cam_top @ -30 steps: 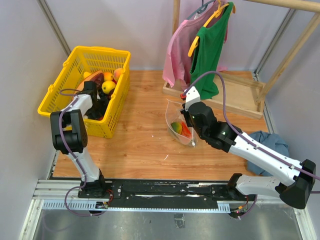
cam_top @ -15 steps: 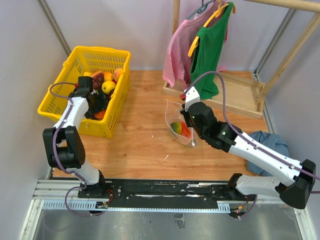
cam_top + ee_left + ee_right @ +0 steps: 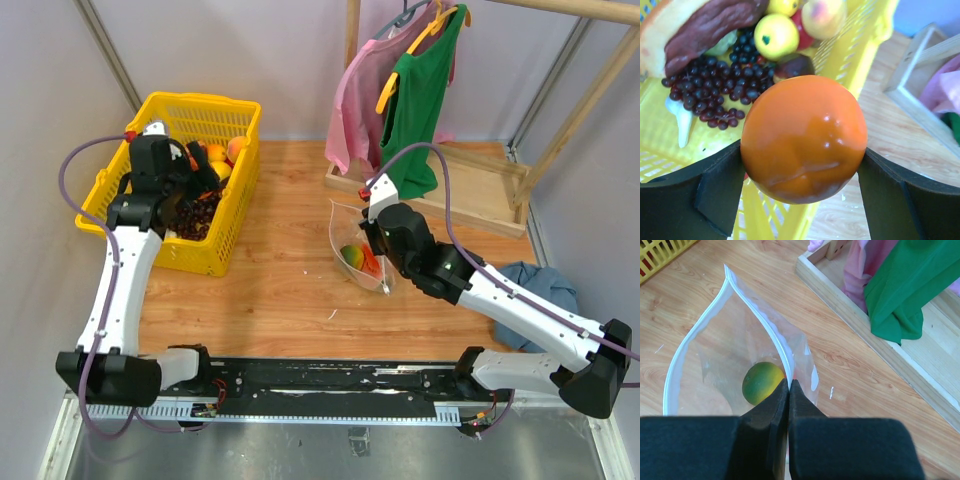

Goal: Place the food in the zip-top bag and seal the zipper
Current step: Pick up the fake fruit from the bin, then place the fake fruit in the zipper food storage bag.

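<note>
Orange, one: gripped in the left pincer, over the rim of one yellow basket at 10 o'clock on the table.

Zip-top bag, one: table centre, mouth gaping upward, opening's long axis 12-to-6 in the right wrist view. Right pincer is pressed together on its zipper.

Inside: two fruits.

Wooden tabletop (pale walls)

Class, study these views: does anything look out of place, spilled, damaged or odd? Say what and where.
A blue cloth lies crumpled at the right edge of the table, while the pink shirt and green top are hung up. A small white scrap lies loose on the wood. Nothing looks damaged.
</note>
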Controlling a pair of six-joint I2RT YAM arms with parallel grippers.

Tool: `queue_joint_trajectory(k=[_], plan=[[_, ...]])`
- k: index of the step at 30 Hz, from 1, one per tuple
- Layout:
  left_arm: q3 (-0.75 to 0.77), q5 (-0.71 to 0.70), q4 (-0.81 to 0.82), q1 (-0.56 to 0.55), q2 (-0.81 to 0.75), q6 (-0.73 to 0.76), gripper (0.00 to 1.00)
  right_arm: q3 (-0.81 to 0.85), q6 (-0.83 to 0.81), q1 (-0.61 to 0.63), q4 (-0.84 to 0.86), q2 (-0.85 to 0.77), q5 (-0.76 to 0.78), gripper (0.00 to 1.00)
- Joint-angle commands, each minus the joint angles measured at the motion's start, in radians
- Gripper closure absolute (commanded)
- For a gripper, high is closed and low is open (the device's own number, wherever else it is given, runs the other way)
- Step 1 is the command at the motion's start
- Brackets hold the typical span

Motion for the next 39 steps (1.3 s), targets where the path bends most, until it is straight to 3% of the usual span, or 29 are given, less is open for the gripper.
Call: queue_joint_trajectory(k=[1,8,15,21,25,30,39], plan=[[0.031,0.071,-0.003,-0.04,-0.084,-0.009,0.66,0.017,-0.014,-0.013,0.013,-0.017,-0.053,0.99],[-0.048,0.219,0.103,-0.167,-0.228,-0.058,0.67,0.01,-0.001,-0.013,0.033,-0.035,-0.099,0.99],[-0.205,0.319,0.319,-0.377,-0.299,-0.079,0.67,0.007,0.015,-0.011,0.044,-0.037,-0.122,0.99],[-0.298,0.209,0.478,-0.656,-0.275,-0.06,0.67,-0.001,0.023,-0.011,0.046,-0.04,-0.131,0.99],[-0.325,0.132,0.587,-0.783,-0.221,-0.034,0.67,-0.004,0.033,-0.011,0.048,-0.045,-0.149,0.99],[-0.35,0.131,0.681,-0.83,-0.144,-0.033,0.65,-0.014,0.048,-0.011,0.058,-0.058,-0.171,0.99],[-0.394,0.057,0.657,-0.884,-0.059,0.009,0.57,-0.028,0.057,-0.012,0.07,-0.076,-0.169,0.99]])
